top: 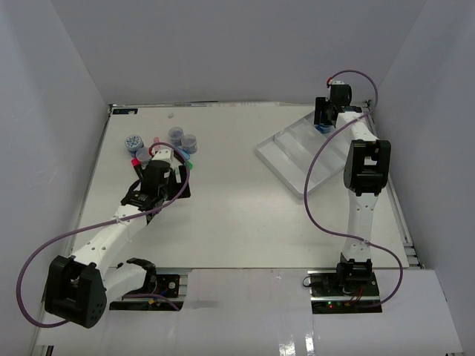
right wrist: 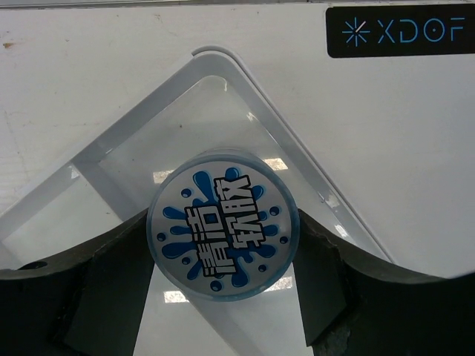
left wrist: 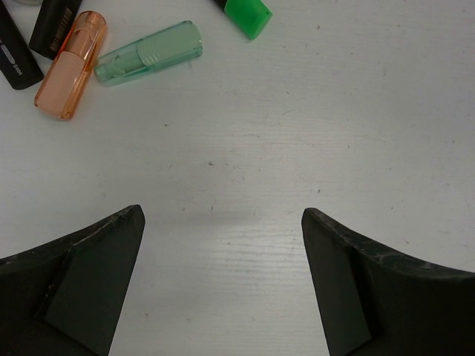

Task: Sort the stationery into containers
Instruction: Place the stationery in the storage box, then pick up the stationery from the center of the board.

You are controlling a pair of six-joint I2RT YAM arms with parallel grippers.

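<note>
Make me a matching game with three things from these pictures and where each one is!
Things:
1. jar
2. orange marker
3. left claw

Places:
A. wide open above the table
B. gripped in the right claw, over the tray corner
C. lying flat beside the pale green marker

Pairs: 1-B, 2-C, 3-A.

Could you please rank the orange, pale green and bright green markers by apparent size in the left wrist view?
1. orange marker: largest, thickest.
2. pale green marker: similar length, slimmer.
3. bright green marker: cropped, unsure.
</note>
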